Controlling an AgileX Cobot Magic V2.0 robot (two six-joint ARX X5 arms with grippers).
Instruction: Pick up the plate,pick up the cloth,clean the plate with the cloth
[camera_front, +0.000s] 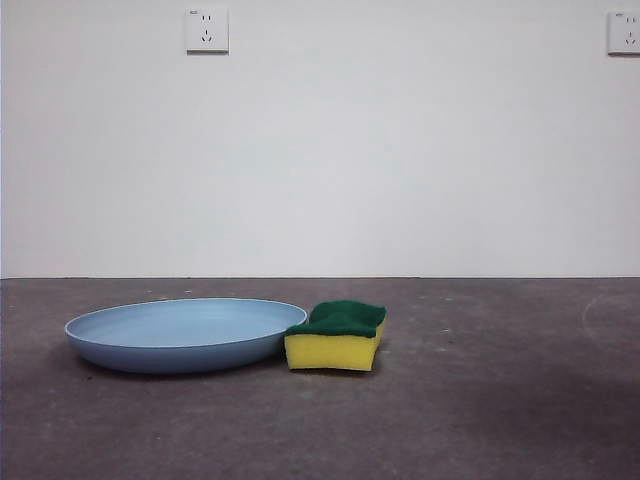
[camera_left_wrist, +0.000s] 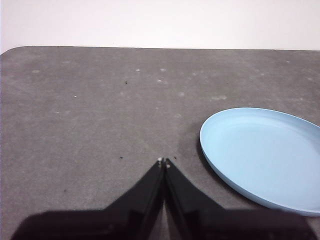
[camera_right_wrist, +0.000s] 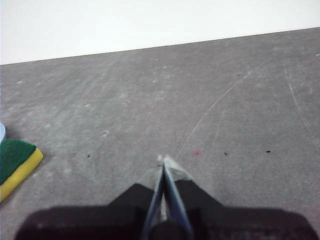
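Plate (camera_front: 185, 335) sits lower left on the worktop (camera_front: 480, 400), sponge cloth (camera_front: 336, 337) touching its rim (green side up); both grippers' jaws together, left gripper (camera_left_wrist: 164, 161), right gripper (camera_right_wrist: 163, 160).

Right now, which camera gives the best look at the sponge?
The front view: the sponge shows whole, green layer up, beside the plate. The right wrist view catches only one end at the picture's edge; the left wrist view shows none of it.

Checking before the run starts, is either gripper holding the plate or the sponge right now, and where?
Nothing is held. The left gripper and right gripper are both shut on nothing above the table; the plate and sponge lie untouched.
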